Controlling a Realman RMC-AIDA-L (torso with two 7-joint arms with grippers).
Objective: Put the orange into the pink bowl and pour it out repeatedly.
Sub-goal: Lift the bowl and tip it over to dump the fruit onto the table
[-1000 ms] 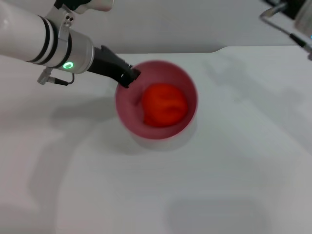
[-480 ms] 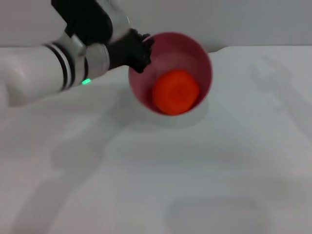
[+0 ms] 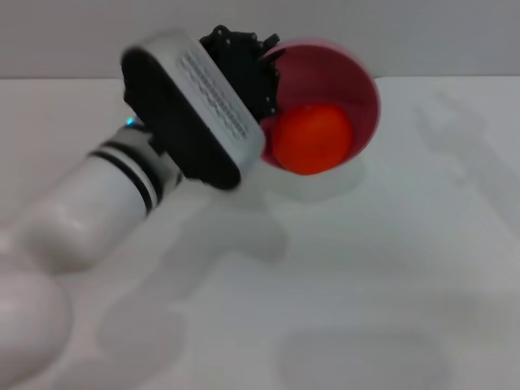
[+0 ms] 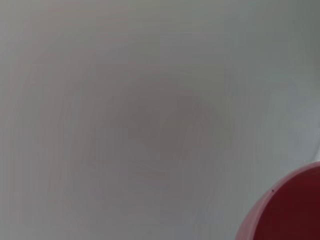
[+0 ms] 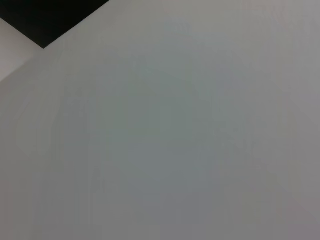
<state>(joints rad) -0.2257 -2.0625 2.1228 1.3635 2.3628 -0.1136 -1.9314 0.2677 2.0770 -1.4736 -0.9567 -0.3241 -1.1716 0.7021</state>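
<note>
My left gripper [image 3: 264, 77] is shut on the rim of the pink bowl [image 3: 349, 77] and holds it lifted above the white table, tipped steeply toward me. The orange [image 3: 312, 136] lies at the bowl's lower lip, still inside it. The bowl's outer wall shows at one corner of the left wrist view [image 4: 290, 210]. My right gripper is out of view; the right wrist view shows a plain pale surface with something dark in the top left corner.
The white table [image 3: 366, 268] spreads in front and to the right of the bowl. My left arm's wrist housing [image 3: 191, 110] hangs over the table's left half. The table's far edge runs just behind the bowl.
My left arm has lifted the bowl, carried it to the right and tipped it further. The orange has rolled from the bowl's bottom to its lower lip. The right arm has left the head view.
</note>
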